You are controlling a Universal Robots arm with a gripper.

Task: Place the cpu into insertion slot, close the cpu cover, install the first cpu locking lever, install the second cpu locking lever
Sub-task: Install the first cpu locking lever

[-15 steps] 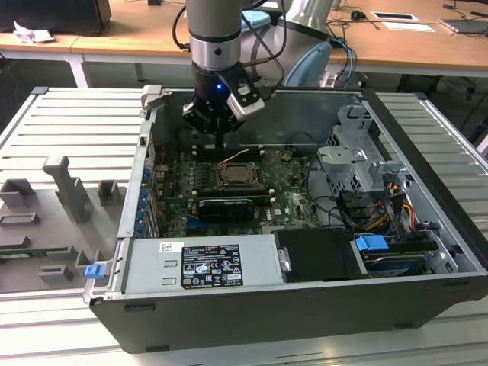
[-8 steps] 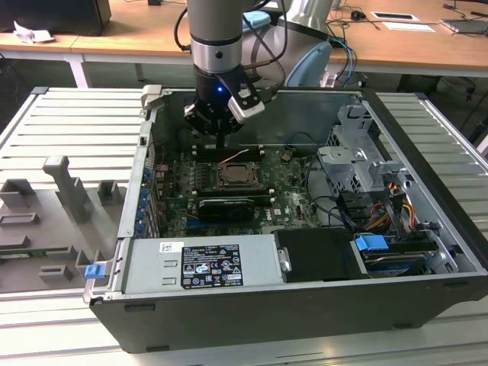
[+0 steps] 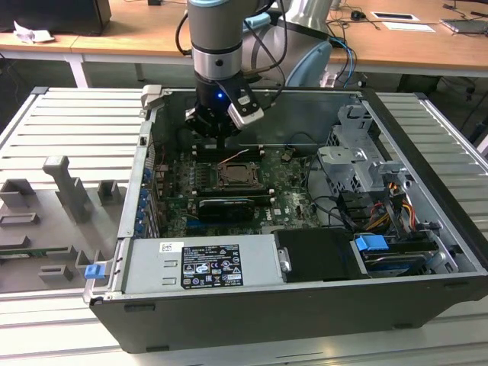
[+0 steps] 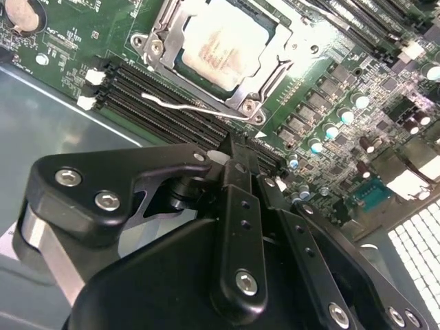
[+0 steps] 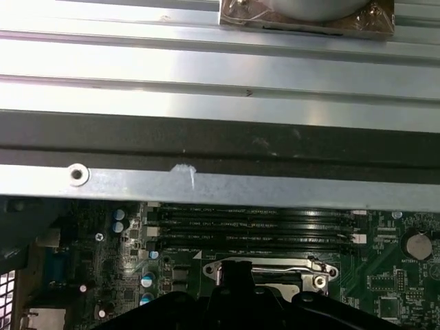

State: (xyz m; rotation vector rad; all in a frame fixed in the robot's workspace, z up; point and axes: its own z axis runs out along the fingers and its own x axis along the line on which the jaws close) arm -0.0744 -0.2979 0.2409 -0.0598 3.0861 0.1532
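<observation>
The cpu (image 4: 225,38), pale silver-grey with smudges, lies in the insertion slot (image 4: 180,67) on the green board. The cpu cover (image 4: 159,33) lies flat as a metal frame around it. A thin wire locking lever (image 4: 185,105) runs along the socket's near edge, its free end sticking out over the memory slots. My gripper (image 4: 238,152) hangs just beside that edge, its black fingers together with nothing between them. In the exterior view the gripper (image 3: 221,141) is inside the case, a little behind the insertion slot (image 3: 235,177). The first wrist view shows the slot (image 5: 275,269) past the gripper (image 5: 234,273).
Black memory slots (image 4: 155,103) run between the gripper and the socket. The case's metal wall (image 5: 220,185) stands close behind the arm. A ribbed black card (image 3: 225,206) lies in front of the socket. The drive cage (image 3: 354,156) and cables (image 3: 381,206) fill the exterior view's right.
</observation>
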